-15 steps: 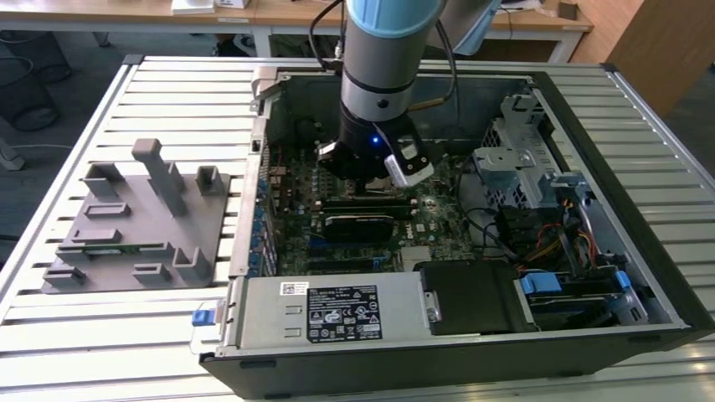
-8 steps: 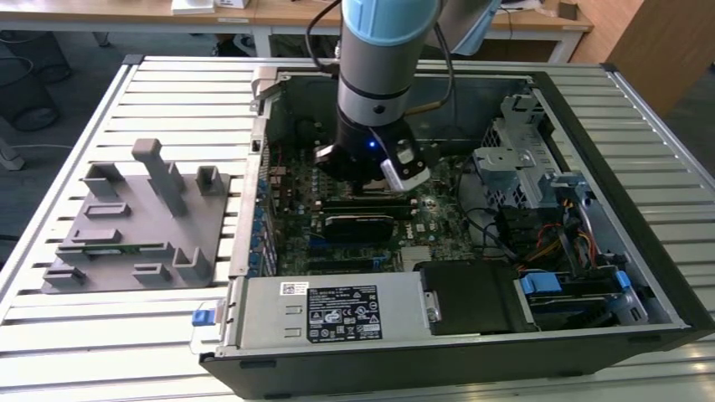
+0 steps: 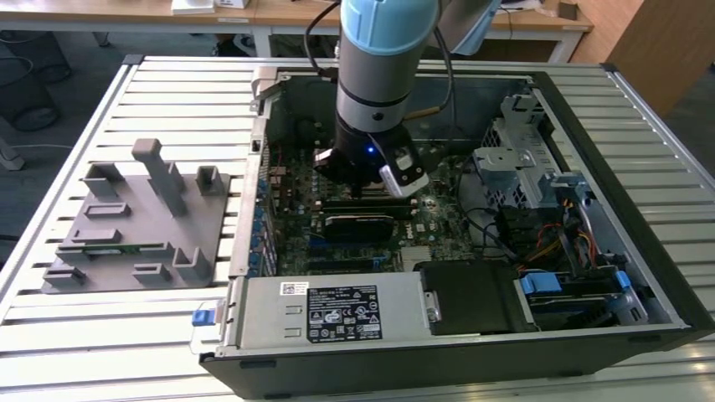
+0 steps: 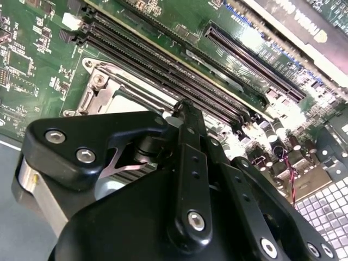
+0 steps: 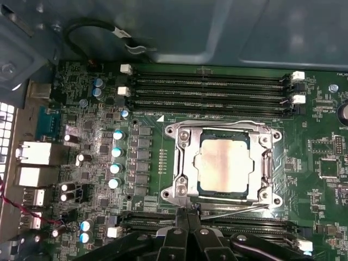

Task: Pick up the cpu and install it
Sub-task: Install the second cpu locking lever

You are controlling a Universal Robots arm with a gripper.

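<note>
The cpu [image 5: 223, 162], a flat square chip with a silver-grey top, lies inside the metal socket frame [image 5: 182, 163] on the green motherboard in the first wrist view. My gripper [image 5: 188, 215] is shut with nothing between its fingers, and its tips sit together at the frame's edge beside a thin wire lever [image 5: 234, 210]. In the second wrist view the black fingers [image 4: 187, 141] are pressed together over the socket frame [image 4: 98, 81]. In the exterior view the gripper [image 3: 363, 186] is low inside the open computer case [image 3: 581, 100], over the board.
Empty memory slots [image 5: 212, 87] run along both sides of the socket. A black expansion card [image 3: 357, 224], a power supply [image 3: 335, 311] and a drive cage [image 3: 525, 167] crowd the case. A grey parts fixture [image 3: 129, 226] holding a green memory stick [image 3: 112, 248] stands at the exterior view's left.
</note>
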